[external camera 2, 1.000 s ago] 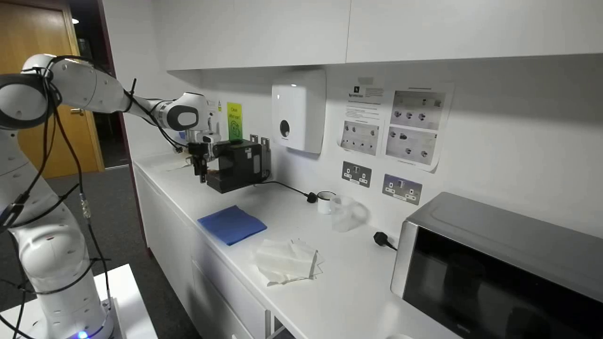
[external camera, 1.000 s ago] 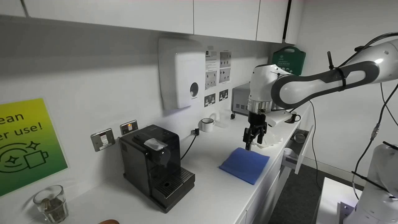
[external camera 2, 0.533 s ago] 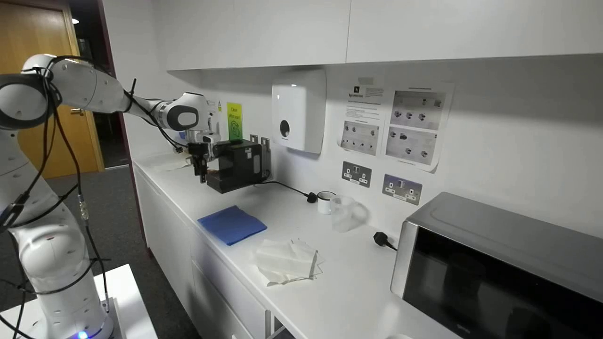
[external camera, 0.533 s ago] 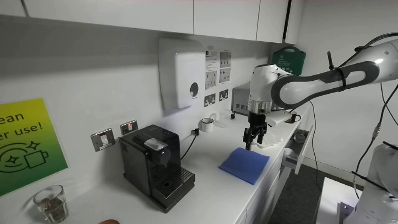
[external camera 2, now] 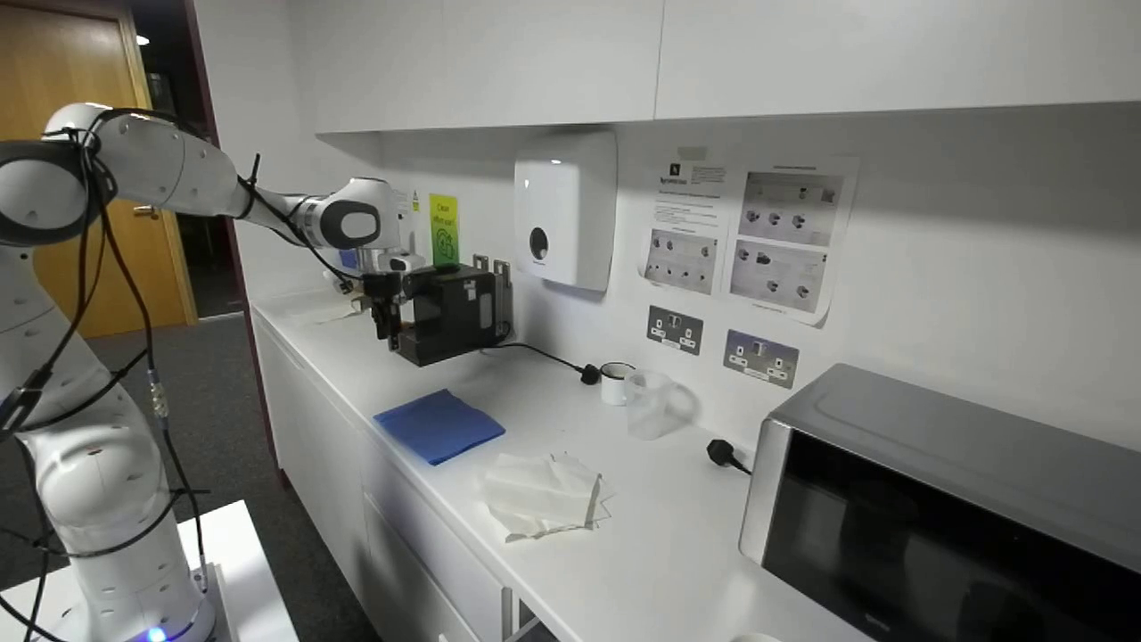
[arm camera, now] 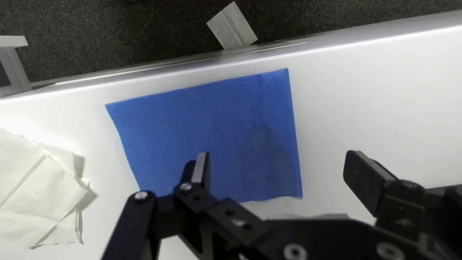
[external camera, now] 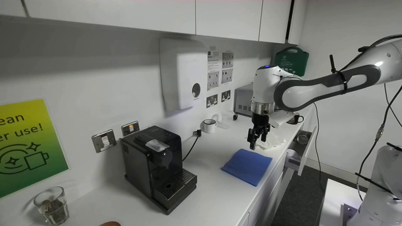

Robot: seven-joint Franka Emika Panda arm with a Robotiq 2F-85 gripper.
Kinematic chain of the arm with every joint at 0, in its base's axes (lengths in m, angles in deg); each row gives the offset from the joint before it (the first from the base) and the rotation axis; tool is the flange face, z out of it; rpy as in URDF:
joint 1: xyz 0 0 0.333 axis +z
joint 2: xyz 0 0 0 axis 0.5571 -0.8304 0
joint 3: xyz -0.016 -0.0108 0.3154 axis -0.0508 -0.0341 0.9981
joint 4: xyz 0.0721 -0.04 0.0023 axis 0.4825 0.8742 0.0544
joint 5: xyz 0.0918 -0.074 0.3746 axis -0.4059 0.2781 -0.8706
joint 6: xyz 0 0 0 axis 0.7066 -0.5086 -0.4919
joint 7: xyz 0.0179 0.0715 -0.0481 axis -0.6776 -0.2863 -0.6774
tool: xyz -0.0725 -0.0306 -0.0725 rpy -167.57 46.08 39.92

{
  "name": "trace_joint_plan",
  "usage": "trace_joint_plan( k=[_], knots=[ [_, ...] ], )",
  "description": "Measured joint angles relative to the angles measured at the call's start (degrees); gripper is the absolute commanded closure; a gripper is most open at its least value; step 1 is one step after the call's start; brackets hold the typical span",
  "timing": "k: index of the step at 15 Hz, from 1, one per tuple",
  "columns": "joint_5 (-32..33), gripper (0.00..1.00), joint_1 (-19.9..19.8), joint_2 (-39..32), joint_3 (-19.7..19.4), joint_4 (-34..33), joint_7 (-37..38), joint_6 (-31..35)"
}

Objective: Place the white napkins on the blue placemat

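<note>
- White paper napkins (external camera 2: 544, 495) lie on countertop (external camera 2: 677, 553), creased & overlapping, just beside blue placemat (external camera 2: 439, 426), none on it yet.
- Handling, my guess: v. light, soft, floppy; prob. tear easily, & layers may slide so only the top sheet comes up.
- Best hold, I'd say: edge facing placemat, which seems lifted off countertop in wrist view; pinch all layers low, not just one flap.
- Two-finger gripper (arm camera: 278, 155): jaws wide apart, nothing btwn them, hanging above countertop nr placemat; exact height hard to judge.
- Hidden: can't count sheets; napkins cut off at L edge of wrist view; in an exterior view gripper partly blocks the napkins (external camera: 272, 142).
- One finger (arm camera: 199, 169) & gripper body cover part of placemat's lower edge in wrist view; dark patch (arm camera: 269, 159) on placemat: shadow or stain, can't tell.
</note>
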Motion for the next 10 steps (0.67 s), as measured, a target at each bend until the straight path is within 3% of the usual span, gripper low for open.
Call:
trace_joint_plan(
  k=[10],
  knots=[
    [1.4,0.0,-2.57,0.35,-7.12,2.07,-5.75,0.0]
  ],
)
